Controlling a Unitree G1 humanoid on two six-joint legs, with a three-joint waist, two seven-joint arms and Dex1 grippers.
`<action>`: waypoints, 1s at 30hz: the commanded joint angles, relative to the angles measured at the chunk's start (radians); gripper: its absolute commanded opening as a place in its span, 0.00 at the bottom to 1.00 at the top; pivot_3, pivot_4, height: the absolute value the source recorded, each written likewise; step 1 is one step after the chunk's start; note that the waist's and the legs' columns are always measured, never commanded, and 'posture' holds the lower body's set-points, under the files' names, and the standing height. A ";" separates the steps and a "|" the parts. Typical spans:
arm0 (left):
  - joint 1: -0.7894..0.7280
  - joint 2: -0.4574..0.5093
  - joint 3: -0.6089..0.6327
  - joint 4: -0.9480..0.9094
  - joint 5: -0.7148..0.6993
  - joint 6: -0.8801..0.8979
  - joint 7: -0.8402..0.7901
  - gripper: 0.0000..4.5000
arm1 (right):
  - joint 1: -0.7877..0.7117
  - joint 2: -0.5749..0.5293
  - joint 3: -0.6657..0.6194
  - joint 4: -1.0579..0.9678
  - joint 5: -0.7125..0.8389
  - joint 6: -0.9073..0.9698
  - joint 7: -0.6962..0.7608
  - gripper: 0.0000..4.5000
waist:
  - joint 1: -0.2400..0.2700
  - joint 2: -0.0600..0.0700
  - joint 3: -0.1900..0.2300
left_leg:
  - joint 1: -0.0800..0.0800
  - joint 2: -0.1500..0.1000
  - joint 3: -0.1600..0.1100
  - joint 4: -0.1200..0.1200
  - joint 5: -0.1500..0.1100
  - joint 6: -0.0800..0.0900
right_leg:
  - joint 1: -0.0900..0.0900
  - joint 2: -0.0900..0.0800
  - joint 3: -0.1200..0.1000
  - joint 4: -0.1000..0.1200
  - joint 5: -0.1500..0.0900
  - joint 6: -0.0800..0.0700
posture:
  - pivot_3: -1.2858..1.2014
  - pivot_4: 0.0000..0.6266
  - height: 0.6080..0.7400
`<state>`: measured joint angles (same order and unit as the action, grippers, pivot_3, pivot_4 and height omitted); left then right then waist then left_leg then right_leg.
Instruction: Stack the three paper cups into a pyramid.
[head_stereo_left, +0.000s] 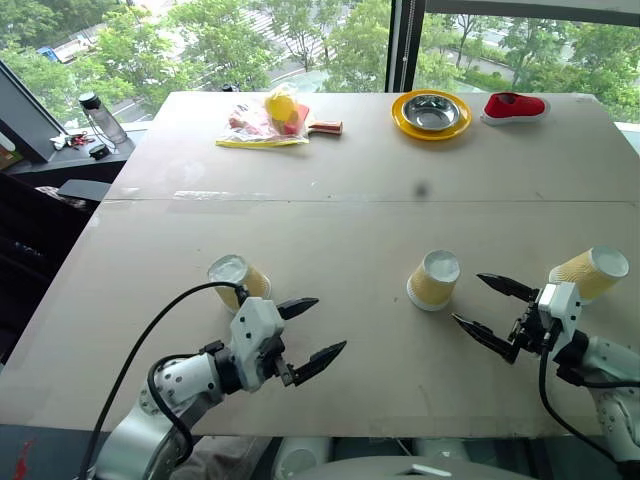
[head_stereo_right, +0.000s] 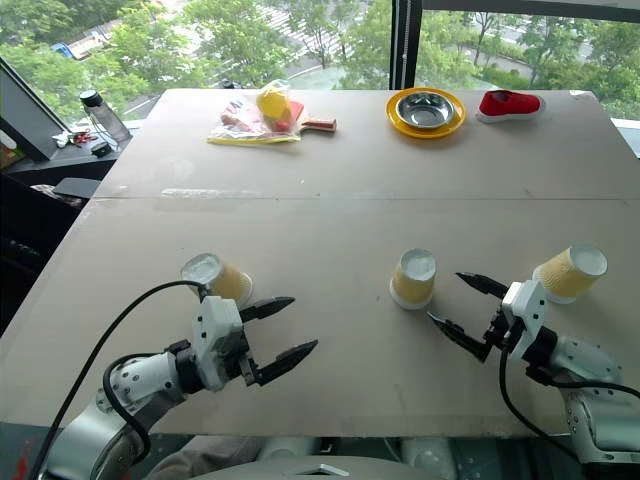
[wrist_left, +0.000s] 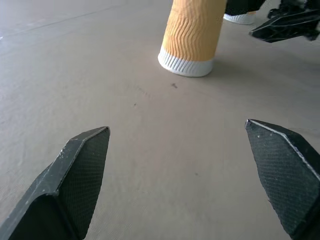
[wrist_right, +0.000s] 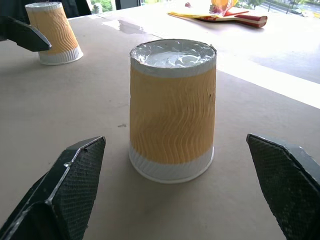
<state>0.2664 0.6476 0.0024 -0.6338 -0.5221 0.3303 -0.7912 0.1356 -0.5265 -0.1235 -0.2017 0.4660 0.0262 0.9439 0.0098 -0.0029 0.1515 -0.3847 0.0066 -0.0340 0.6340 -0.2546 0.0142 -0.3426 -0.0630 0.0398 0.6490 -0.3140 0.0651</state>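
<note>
Three yellow-tan ribbed paper cups stand apart on the table (head_stereo_left: 330, 210), each with a white recessed end up: a left cup (head_stereo_left: 238, 279), a middle cup (head_stereo_left: 434, 280) and a right cup (head_stereo_left: 590, 272). My left gripper (head_stereo_left: 331, 323) is open and empty, just in front and to the right of the left cup, pointing toward the middle cup (wrist_left: 192, 37). Between the middle and right cups my right gripper (head_stereo_left: 466, 298) is open and faces the middle cup (wrist_right: 172, 110), a short way from it. The left cup (wrist_right: 54, 32) shows beyond.
At the far edge are a steel bowl on a yellow plate (head_stereo_left: 431, 113), a red shoe-like item (head_stereo_left: 514, 105), and a yellow bag with a paddle (head_stereo_left: 268, 118). A bottle (head_stereo_left: 100, 118) stands on a side ledge at the left. The table's near edge runs just under both arms.
</note>
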 joint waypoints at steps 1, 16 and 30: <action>-0.065 0.050 0.066 -0.092 -0.125 0.076 -0.022 0.99 | -0.070 0.029 0.031 -0.052 0.012 0.045 -0.052 1.00 | 0.000 0.000 0.000 | 0.000 0.000 0.000 0.001 0.000 0.000 | -0.001 0.000 0.000 0.001 0.000 0.000 | 0.52 0.24 1.00; -0.106 0.125 0.145 -0.100 -0.223 0.128 -0.087 1.00 | -0.189 0.089 0.104 0.009 0.017 0.073 -0.031 0.61 | -0.022 -0.003 0.003 | 0.001 0.000 0.000 0.001 0.000 0.000 | -0.001 0.001 -0.003 0.004 0.000 0.000 | 0.52 0.24 1.00; -0.110 -0.066 0.121 -0.111 -0.066 0.137 0.235 1.00 | -0.602 0.258 0.238 0.373 -0.185 -0.017 -0.100 0.49 | -0.028 -0.005 0.005 | 0.002 0.000 0.001 0.002 0.000 0.000 | -0.003 0.003 -0.001 0.010 0.000 0.001 | 0.52 0.24 1.00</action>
<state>0.1572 0.5898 0.1250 -0.7049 -0.5949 0.4597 -0.5987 -0.4442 -0.2728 0.1156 0.1594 0.2958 0.0402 0.8537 -0.0181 -0.0077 0.1563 -0.3834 0.0066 -0.0331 0.6361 -0.2543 0.0138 -0.3471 -0.0595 0.0392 0.6587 -0.3143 0.0657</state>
